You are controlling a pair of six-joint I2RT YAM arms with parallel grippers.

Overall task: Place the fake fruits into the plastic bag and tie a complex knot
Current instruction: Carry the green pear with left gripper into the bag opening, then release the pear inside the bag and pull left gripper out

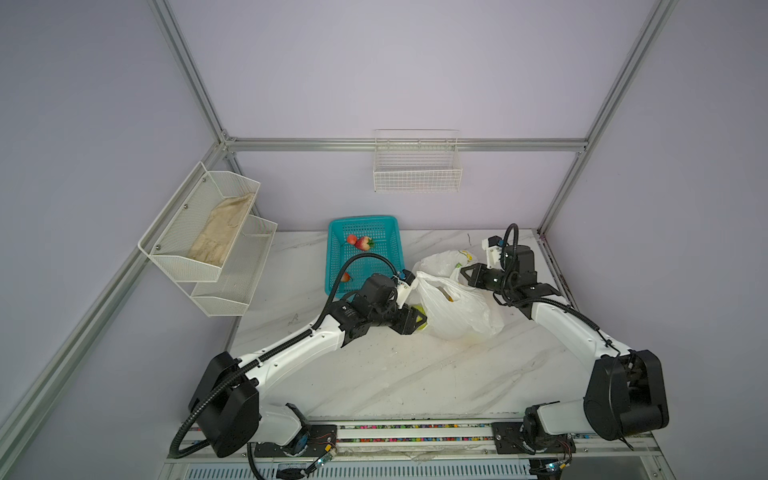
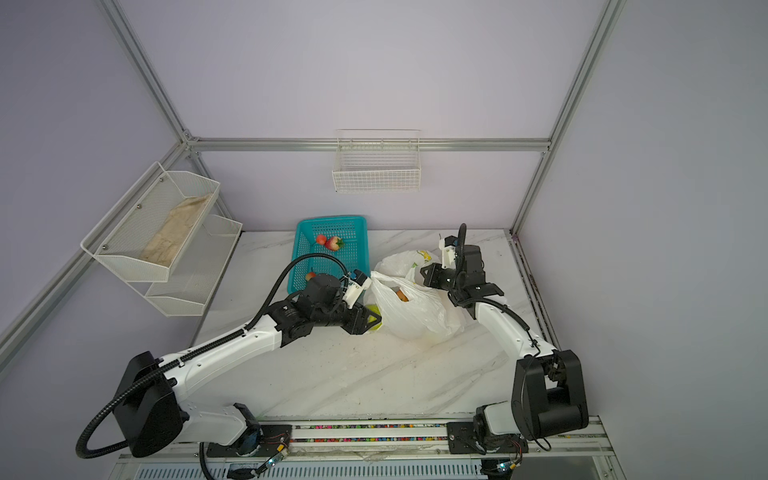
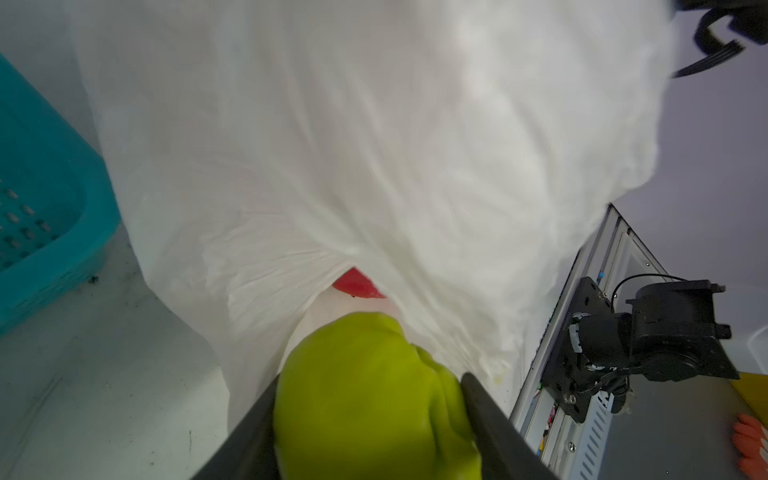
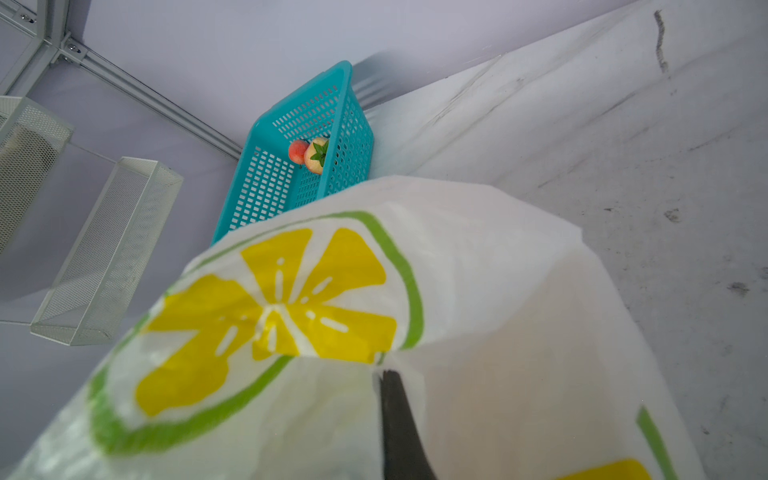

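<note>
Pear [image 3: 361, 411], green and glossy, sits clamped between the two fingers of the left hand [image 1: 417, 321], so this hand is grasping it, not released. Its long axis seems to run along the fingers with the narrower end ahead, though the close wrist view shows only a part of it. Straight in front of this end is the plastic bag [image 1: 455, 309], which stands on the worktop [image 1: 415, 374] between the two arms. In the left wrist view a gap in the white film opens just beyond the pear, and a red fruit [image 3: 358, 286] shows inside it. In both top views the mouth faces upward, and an orange fruit [image 2: 402, 295] lies inside. The right hand [image 4: 385, 376] is clenched on the bag's printed edge at the far side and holds it up. So the left arm is the nearer one to the opening; I judge that the pear must go forward and a little up over the rim. Other fruits lie in the teal basket [image 1: 363, 218], behind the left hand.
</note>
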